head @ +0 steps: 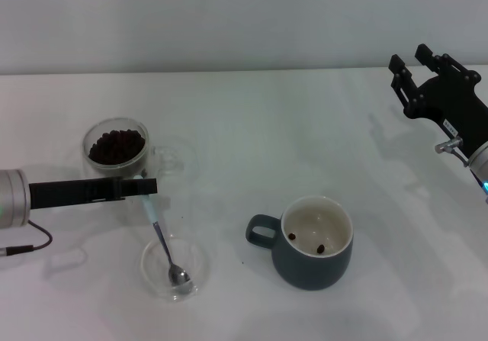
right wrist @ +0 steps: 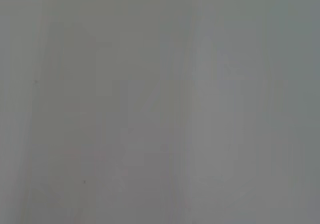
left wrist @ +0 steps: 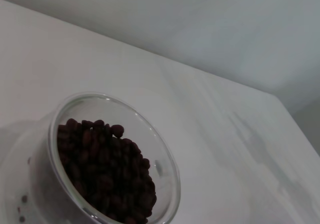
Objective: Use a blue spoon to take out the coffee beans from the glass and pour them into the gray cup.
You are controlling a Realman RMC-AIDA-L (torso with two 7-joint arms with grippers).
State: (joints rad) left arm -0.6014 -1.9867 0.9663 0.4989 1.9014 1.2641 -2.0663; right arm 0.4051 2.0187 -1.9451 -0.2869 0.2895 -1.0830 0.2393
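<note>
We see a smooth white bench [head: 252, 120]. The blue spoon [head: 166, 248] has a pale blue handle and a shiny metal bowl resting in a flat, round, clear glass saucer [head: 200, 268]; the top of its handle sits at the tip of our left claw [head: 150, 188], which reaches in low from the left, and we cannot tell whether it is clamped on the handle. Just behind the claw stands the glass [head: 116, 147], clear and round with a side handle, holding a heap of dark, oval coffee beans [left wrist: 102, 171]. The gray cup [head: 314, 243], rounded blue-gray ceramic with a cream inside and a loop handle, stands well to the right with two beans inside. Our right claw [head: 418, 64] hovers at the far right, fingers apart.
</note>
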